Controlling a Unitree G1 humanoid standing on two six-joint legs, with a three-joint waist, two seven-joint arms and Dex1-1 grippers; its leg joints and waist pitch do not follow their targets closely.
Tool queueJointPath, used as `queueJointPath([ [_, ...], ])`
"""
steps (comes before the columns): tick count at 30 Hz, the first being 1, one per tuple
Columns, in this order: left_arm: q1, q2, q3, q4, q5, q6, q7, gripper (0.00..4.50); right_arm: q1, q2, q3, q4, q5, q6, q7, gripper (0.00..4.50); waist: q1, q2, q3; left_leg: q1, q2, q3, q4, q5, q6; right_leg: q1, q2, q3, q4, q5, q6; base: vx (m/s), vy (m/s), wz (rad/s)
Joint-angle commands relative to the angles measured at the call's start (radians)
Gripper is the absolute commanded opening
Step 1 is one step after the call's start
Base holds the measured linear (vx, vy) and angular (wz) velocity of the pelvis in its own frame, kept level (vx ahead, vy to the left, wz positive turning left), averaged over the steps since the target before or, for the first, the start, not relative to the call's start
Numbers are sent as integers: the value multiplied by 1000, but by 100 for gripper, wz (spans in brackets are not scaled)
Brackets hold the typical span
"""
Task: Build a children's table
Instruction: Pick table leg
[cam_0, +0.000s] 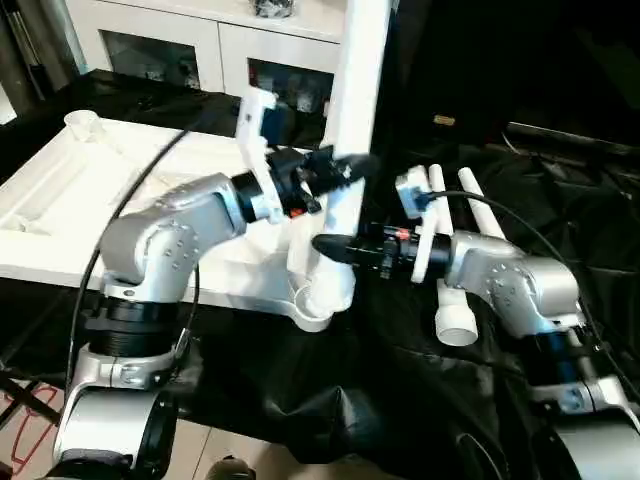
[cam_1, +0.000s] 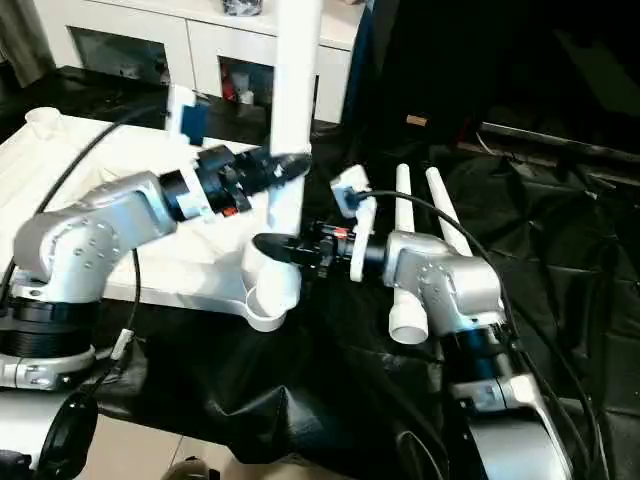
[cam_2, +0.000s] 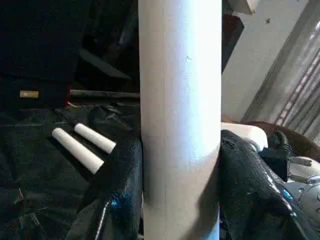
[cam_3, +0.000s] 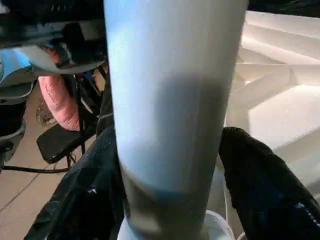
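Note:
The white table top (cam_0: 60, 190) lies upside down on the left, ribs up. One white leg (cam_0: 360, 80) is held upright at the round socket (cam_0: 315, 305) at its near right corner, not yet in it. My left gripper (cam_0: 350, 165) is shut on this leg about halfway up, its fingers (cam_2: 120, 190) pressed against both sides. My right gripper (cam_0: 325, 245) reaches in lower down from the right. Its fingers (cam_3: 250, 180) flank the leg just above the socket, open, with a sliver of gap showing on one side.
Two spare white legs (cam_1: 420, 230) lie side by side on the crumpled black cloth (cam_0: 400, 400) to the right, under my right forearm. A white cabinet with glass doors (cam_0: 200, 40) stands behind the table top. Another corner socket (cam_0: 82, 122) shows at the far left.

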Motion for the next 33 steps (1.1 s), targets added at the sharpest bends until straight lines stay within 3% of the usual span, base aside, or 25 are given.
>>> queueJointPath([
  [1,-10,-6,-14,-20,9,-15,-10,183,-9,-6,14,15,-15,7,-4,304,-1,2,-78,6,20,1,-58,-69,-20,67,-76,59,-65,-95,-138,0,0,0],
  [15,-11,-4,-23,-17,14,-24,-23,183,-19,2,31,40,-26,1,1,304,-1,3,-79,6,20,1,-58,-67,-21,67,-76,59,-62,-76,-143,0,0,0],
  [17,-12,-4,-23,-16,14,-24,-24,183,-20,3,30,42,-24,2,2,269,-1,2,-80,6,20,1,-58,-65,-20,68,-76,59,-62,-75,-144,0,0,0],
  [22,-14,-4,-23,-13,18,-25,-27,183,-22,8,26,51,-31,1,7,250,-1,3,-79,6,21,1,-58,-69,-21,67,-76,59,-63,-80,-144,0,0,0],
  [26,-15,-4,-20,-9,20,-28,-28,183,-19,10,26,56,-33,-3,9,204,0,3,-79,7,21,1,-58,-70,-21,67,-76,59,-62,-78,-144,0,0,0],
  [33,-19,-1,-17,-4,20,-33,-27,183,-17,15,25,56,-36,-5,7,193,-1,4,-80,7,21,0,-58,-65,-21,68,-76,59,-60,-64,-149,0,0,0],
])
